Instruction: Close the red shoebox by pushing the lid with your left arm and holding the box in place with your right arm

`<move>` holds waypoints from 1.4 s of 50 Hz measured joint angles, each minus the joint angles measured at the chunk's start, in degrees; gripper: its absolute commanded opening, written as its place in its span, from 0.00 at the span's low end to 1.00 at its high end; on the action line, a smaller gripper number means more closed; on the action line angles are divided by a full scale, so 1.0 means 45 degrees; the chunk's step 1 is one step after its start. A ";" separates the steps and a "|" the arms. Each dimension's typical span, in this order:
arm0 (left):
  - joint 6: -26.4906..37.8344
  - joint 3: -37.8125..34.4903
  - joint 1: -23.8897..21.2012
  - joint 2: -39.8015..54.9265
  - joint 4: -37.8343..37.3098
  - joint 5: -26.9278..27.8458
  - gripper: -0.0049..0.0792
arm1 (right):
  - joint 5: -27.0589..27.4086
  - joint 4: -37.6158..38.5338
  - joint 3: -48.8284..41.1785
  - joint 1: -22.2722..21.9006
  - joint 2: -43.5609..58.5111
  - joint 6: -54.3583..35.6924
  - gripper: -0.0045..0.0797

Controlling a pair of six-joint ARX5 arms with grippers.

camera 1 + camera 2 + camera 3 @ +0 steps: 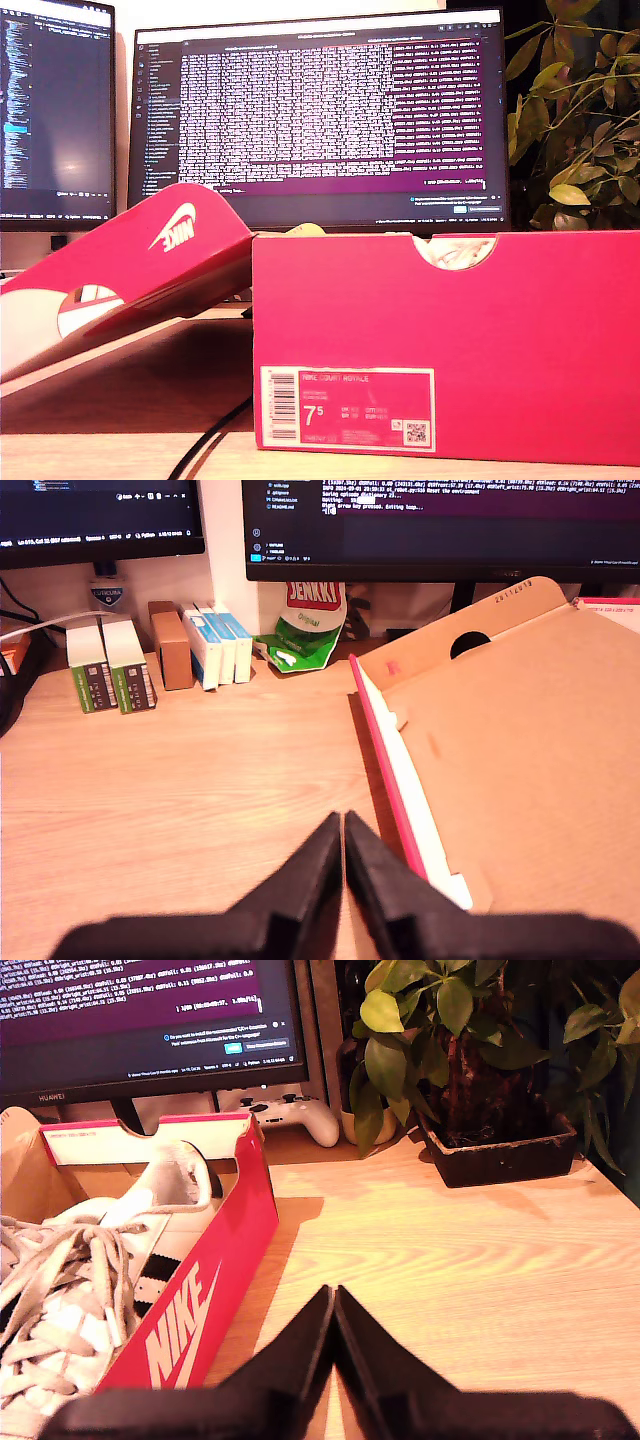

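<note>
— Item one, please?

— You see the red cardboard Nike shoebox (450, 340) standing open on the light wooden desk (470, 1260), white laced sneakers (90, 1270) inside. Its red hinged lid (140, 260) slopes away toward the exterior view's left, its brown inner face up.

— And the grippers?

— Your first gripper (343, 825) hovers over the desk just beside the lid's edge, jaws pressed together, holding nothing. Your second gripper (333, 1300) hovers near the box's red side wall, tips likewise together, empty.
</note>
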 measured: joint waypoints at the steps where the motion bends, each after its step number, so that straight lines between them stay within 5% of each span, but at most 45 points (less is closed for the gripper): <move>1: 0.0000 0.0000 0.0000 0.0000 0.0005 0.0000 0.04 | 0.0005 0.0000 0.0000 0.0000 0.0000 0.0000 0.04; 27: -0.0374 0.0000 0.0000 0.0000 0.0068 0.0073 0.04 | -0.0005 0.0000 0.0005 0.0000 0.0000 -0.0457 0.04; 38: -0.2186 -0.0010 0.0000 0.0000 0.1049 0.0413 0.04 | -0.0121 0.0826 0.0000 0.0000 0.0000 0.1739 0.04; 39: -0.3133 -0.0005 0.0000 0.0000 0.1132 0.0457 0.04 | -0.0141 0.0913 0.0005 0.0000 0.0000 0.2127 0.04; 55: -0.3784 0.1214 0.0000 0.0083 0.1355 0.0476 0.04 | -0.0442 0.1083 0.0214 0.0000 0.0005 0.3963 0.04; 70: -0.3798 0.1914 0.0000 0.3716 0.1462 0.1049 0.04 | -0.0631 -0.0121 0.1457 0.0000 0.1744 0.3400 0.04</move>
